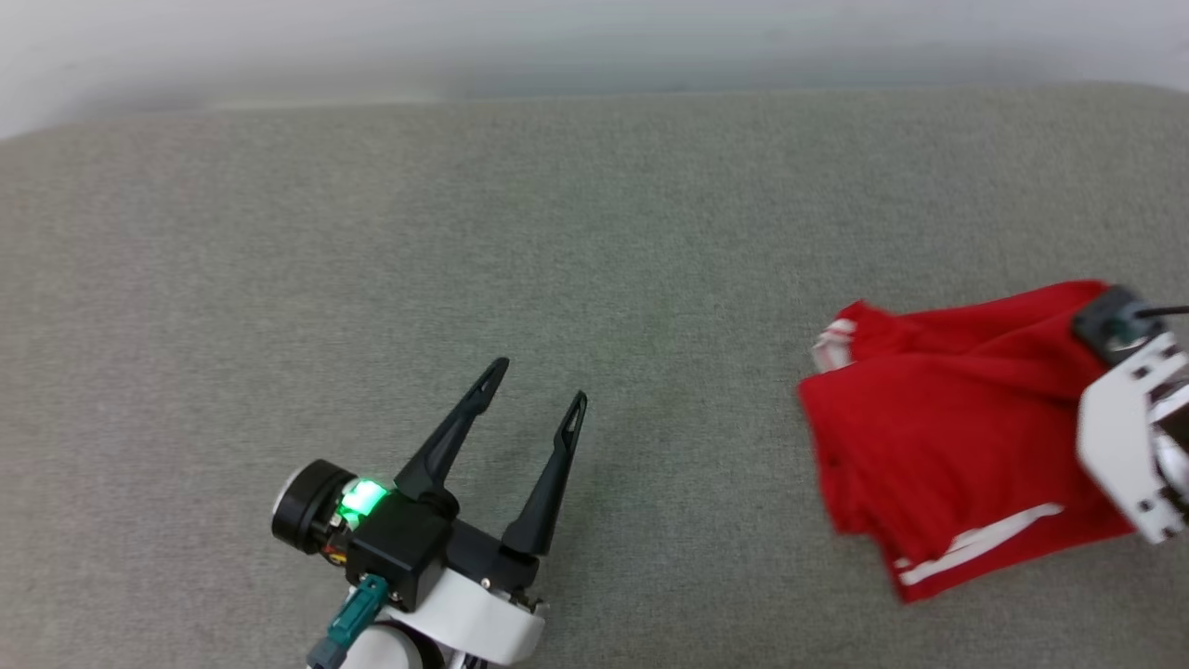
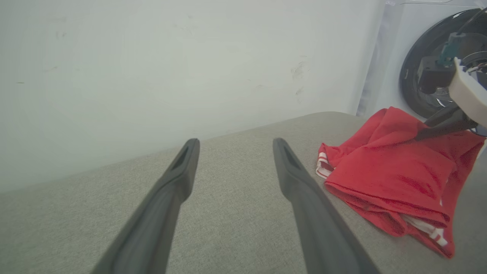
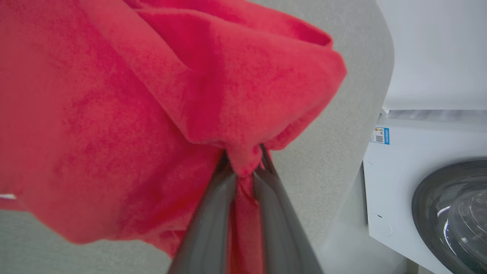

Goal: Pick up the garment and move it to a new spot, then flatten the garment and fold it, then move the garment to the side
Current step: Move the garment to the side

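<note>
The garment (image 1: pixel 938 437) is a crumpled red shirt with white striped trim, bunched at the right side of the grey surface (image 1: pixel 557 242). My right gripper (image 3: pixel 244 160) is shut on a fold of the garment (image 3: pixel 152 114), with red cloth pinched between its dark fingers. Its white wrist stands at the shirt's right edge in the head view. From the left wrist view the garment (image 2: pixel 395 179) lies to the right, with the right gripper's fingers (image 2: pixel 443 123) at its top. My left gripper (image 1: pixel 539 381) is open over bare surface to the left, its fingers (image 2: pixel 182 171) holding nothing.
A white washing machine (image 3: pixel 430 182) with a dark round door stands beside the surface's right end. A pale wall (image 2: pixel 171 68) runs behind the far edge. Broad bare grey surface spreads between the left gripper and the shirt.
</note>
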Tool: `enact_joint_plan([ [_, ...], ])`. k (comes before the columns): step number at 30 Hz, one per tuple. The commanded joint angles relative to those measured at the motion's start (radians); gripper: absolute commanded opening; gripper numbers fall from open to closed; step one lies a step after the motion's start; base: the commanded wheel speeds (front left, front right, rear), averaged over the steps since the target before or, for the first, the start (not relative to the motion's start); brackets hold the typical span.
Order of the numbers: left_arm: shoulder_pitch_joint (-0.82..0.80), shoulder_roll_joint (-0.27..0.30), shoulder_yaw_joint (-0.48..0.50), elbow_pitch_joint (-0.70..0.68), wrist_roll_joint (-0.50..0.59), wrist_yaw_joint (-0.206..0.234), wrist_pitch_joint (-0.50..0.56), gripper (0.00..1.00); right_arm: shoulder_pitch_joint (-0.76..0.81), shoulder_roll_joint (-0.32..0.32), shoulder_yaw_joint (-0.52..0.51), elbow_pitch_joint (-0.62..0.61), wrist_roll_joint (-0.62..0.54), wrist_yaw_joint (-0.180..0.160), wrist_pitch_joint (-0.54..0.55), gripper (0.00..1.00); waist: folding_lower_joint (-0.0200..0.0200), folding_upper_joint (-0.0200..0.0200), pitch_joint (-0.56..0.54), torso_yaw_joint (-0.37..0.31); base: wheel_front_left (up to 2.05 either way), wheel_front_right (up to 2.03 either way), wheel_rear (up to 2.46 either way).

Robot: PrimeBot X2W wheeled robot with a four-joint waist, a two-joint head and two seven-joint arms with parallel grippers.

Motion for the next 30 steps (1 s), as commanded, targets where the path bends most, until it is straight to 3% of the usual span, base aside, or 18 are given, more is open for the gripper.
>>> enact_joint_plan([
  [1, -0.027, 0.011, -0.004, -0.006, 0.010, -0.001, -0.002, 1.00, -0.037, -0.045, 0.005, 0.036, 0.010, -0.002, -0.030, 0.00, -0.0001, 0.0000, 0.043, -0.037, 0.00, 0.00, 0.00],
  [7, -0.088, 0.046, -0.041, -0.019, 0.023, -0.001, -0.002, 1.00, -0.114, -0.162, -0.001, 0.187, 0.017, -0.002, -0.170, 0.00, -0.0001, 0.0000, 0.129, -0.083, 0.00, 0.00, 0.00],
  [16, -0.180, 0.111, -0.101, -0.079, 0.049, -0.001, -0.002, 1.00, -0.214, -0.236, -0.066, 0.403, -0.030, -0.002, -0.368, 0.00, -0.0001, 0.0000, 0.288, -0.135, 0.00, 0.00, 0.00],
  [22, -0.228, 0.152, -0.160, -0.136, 0.077, -0.001, -0.002, 1.00, -0.293, -0.216, -0.143, 0.555, -0.079, -0.002, -0.463, 0.00, -0.0001, 0.0000, 0.353, -0.162, 0.00, 0.00, 0.00],
  [30, -0.274, 0.152, -0.176, -0.169, 0.081, -0.001, -0.002, 1.00, -0.367, -0.161, -0.212, 0.687, -0.148, -0.002, -0.540, 0.00, -0.0001, 0.0000, 0.397, -0.153, 0.00, 0.00, 0.00],
])
